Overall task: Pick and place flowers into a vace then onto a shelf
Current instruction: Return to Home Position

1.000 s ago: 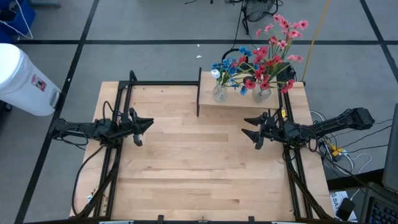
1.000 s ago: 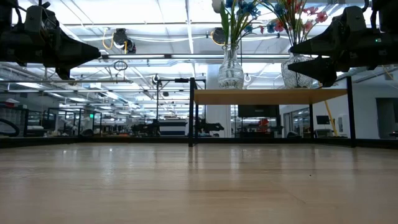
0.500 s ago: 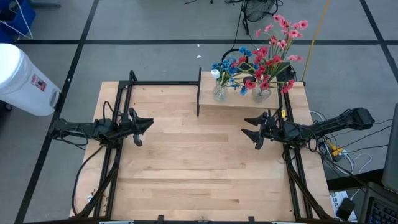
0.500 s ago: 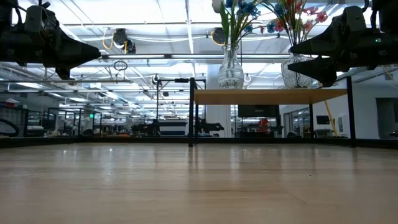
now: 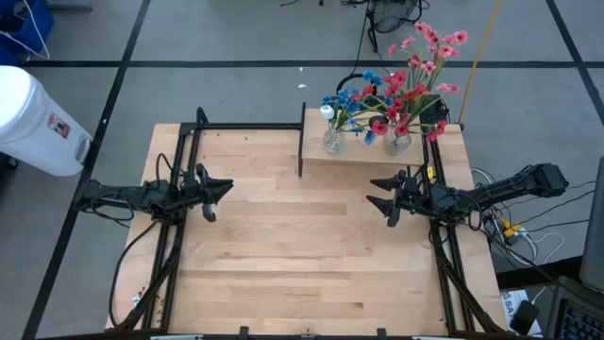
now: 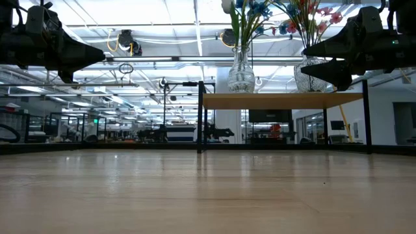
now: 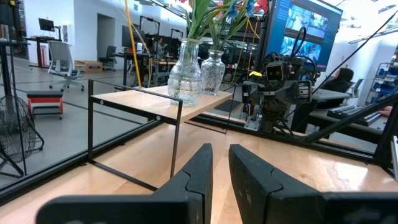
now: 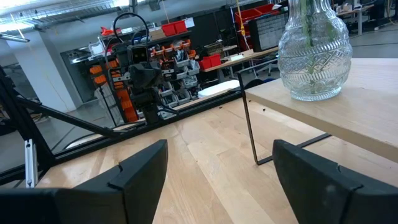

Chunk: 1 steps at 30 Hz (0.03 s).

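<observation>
While both arms hang level above the table point(image 5: 302, 264), their grippers point inward at each other across its middle. The left gripper point(image 5: 219, 192) has its two fingers point(image 7: 199, 171) drawn together, with only a thin slit between them and nothing in it. The right gripper point(image 5: 379, 195) has its jaws spread wide and holds nothing.

The shelf point(image 5: 359, 161) lies near the right gripper, off to its side toward the table's far edge. It is well apart from the left gripper, ahead of it and off toward that same edge. A dark upright open wire frame stands at the shelf end that faces the left gripper.

Two glass vases stand upright on the shelf, side by side and not touching. The vase by that frame point(image 5: 332, 142) carries the blue-petalled bunch point(image 5: 354, 99) and the white bud point(image 5: 327, 111). The vase nearer the right gripper point(image 5: 397, 144) carries the red-pink sprays point(image 5: 422, 66). All the flowers point(image 6: 250, 16) are in the vases. In the low view the right gripper partly covers the vase nearer to it.
</observation>
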### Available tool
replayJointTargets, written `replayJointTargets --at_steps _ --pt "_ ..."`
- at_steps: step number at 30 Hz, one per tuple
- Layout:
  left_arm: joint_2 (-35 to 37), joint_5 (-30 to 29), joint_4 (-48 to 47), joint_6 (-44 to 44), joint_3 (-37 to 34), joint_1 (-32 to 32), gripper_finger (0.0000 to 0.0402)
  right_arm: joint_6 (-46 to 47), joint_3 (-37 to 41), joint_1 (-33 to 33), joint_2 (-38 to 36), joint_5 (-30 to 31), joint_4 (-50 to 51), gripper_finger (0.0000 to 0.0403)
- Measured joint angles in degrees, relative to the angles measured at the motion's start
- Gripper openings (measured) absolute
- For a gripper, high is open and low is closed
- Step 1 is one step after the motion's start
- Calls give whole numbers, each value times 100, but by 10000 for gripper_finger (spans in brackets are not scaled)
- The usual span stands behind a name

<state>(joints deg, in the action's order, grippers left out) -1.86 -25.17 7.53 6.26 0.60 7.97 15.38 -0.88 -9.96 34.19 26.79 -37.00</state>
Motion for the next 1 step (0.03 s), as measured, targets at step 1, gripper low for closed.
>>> replayJointTargets --at_steps 1 --pt "-1 0 0 1 0 0 58 1 1 0 1 -1 -2 279"
